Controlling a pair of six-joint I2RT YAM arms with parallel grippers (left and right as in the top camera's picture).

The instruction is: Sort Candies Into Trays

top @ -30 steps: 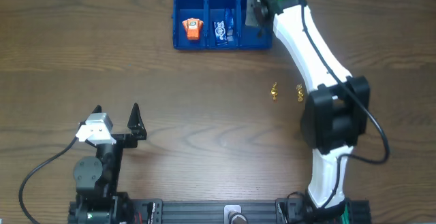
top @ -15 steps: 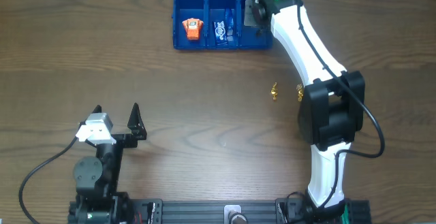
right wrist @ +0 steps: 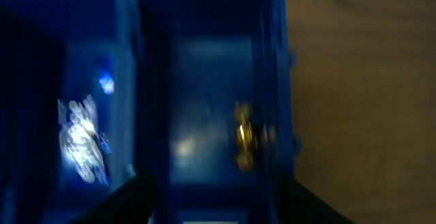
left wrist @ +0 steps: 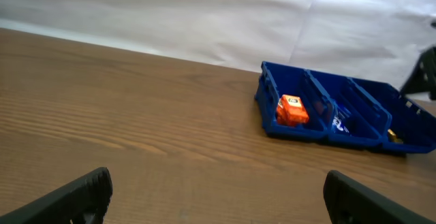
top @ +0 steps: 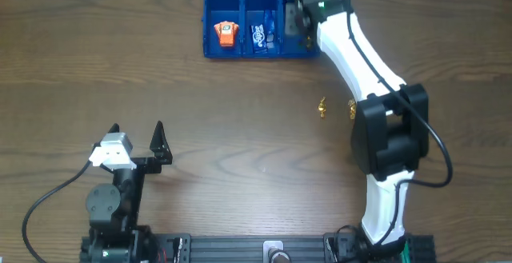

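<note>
The right gripper [right wrist: 214, 190] hangs at the upper middle of the top view over the blue tray [top: 210, 23], fingers spread and holding nothing. Beneath it a gold candy [right wrist: 244, 141] lies in the tray's right compartment. An orange candy [top: 226, 33] sits in the left compartment and a blue-and-white candy [top: 262, 35] in the middle one. Right of centre on the wooden table [top: 96, 63], a loose gold candy [top: 322, 107] and a second gold candy [top: 352, 108] lie near each other. At lower left the left gripper [top: 136, 137] is spread wide and empty.
</note>
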